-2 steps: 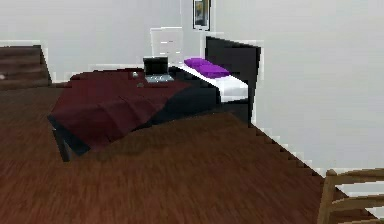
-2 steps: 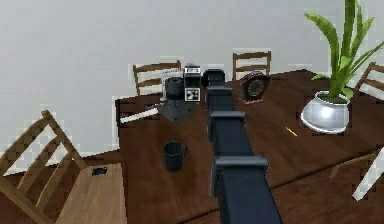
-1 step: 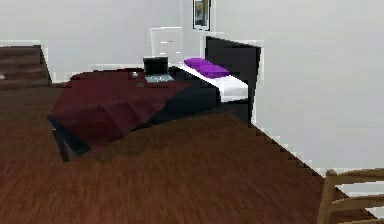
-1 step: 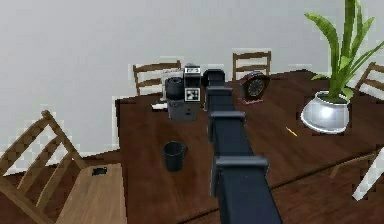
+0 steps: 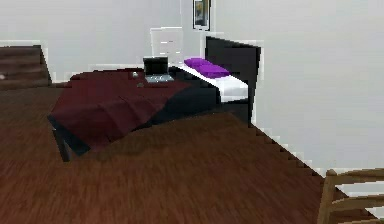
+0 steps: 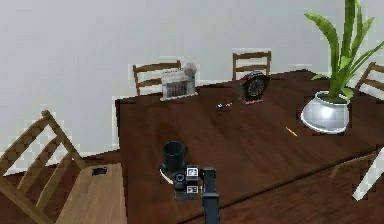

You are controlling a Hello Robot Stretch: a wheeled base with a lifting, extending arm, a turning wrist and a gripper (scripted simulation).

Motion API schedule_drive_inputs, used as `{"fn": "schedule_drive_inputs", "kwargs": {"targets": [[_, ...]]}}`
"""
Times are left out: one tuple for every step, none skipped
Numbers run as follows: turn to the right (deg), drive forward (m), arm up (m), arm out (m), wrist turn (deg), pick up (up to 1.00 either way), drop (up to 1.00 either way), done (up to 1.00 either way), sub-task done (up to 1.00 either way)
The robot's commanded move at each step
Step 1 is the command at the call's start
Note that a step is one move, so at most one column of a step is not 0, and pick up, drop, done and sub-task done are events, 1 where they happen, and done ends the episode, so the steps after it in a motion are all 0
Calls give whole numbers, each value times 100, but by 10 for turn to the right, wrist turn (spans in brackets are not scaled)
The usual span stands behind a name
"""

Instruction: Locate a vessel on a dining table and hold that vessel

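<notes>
Ahead, one bed [image 5: 110, 105]; sideways, one table [image 6: 262, 152] and one dark cup [image 6: 174, 154] near our gripper [image 6: 177, 175]; we cannot tell whether it holds anything.

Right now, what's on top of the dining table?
Dark cup, potted plant, pale slatted holder, dark round object, small bits. The arm hides the tabletop beneath it.
</notes>
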Motion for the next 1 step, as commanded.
{"fn": "schedule_drive_inputs", "kwargs": {"targets": [[0,0,0,0,0,100,0,0,0]]}}
